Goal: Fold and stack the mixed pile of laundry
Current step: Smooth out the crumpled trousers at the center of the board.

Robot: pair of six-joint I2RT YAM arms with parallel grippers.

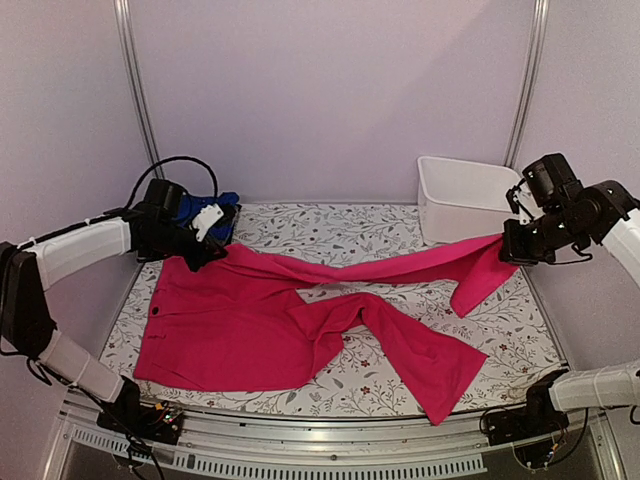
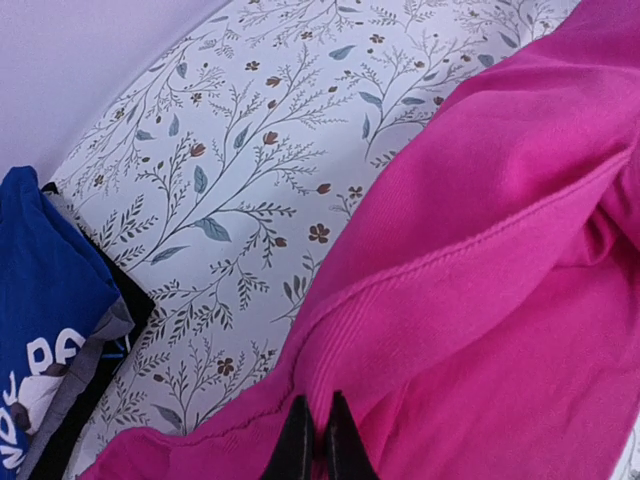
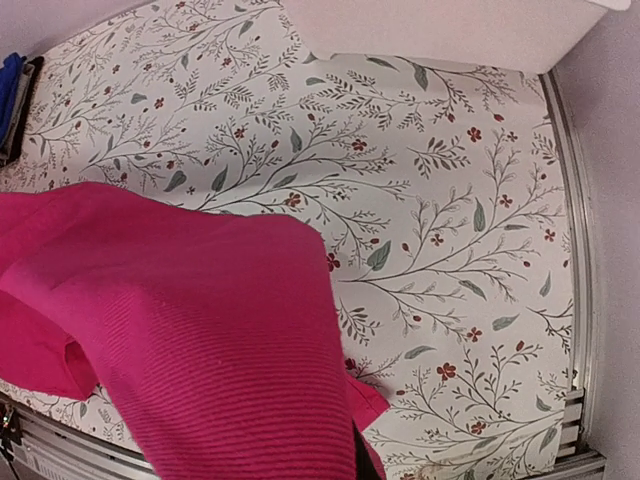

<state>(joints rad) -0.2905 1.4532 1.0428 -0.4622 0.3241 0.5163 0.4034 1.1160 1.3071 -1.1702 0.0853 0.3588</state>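
Magenta-pink garment [image 1: 250, 320] lies spread over most of the floral-covered surface [image 1: 330, 225]. Its bulk is to the left of the white bin [image 1: 465, 200] and nearer the arm bases than the bin is. One long part runs out toward the front edge, and another is stretched up off the surface to a point just in front of the bin. Your right gripper [image 1: 512, 245] holds that raised end there, its fingers pinching the pink cloth so that the fabric hangs in a fold below them. In the right wrist view the cloth fills the lower left, and only a dark sliver of a finger [image 3: 357, 455] shows. Your left gripper [image 1: 200, 250] is far to the left of the bin, at the garment's back left corner. In the left wrist view its fingers [image 2: 298, 445] are pressed together on the ribbed edge of the pink cloth. You also have the royal-blue garment [image 1: 205, 205] with white print, folded at the back of the surface, well to the left of the bin and just behind the left gripper, with a grey layer [image 2: 75, 385] under it.
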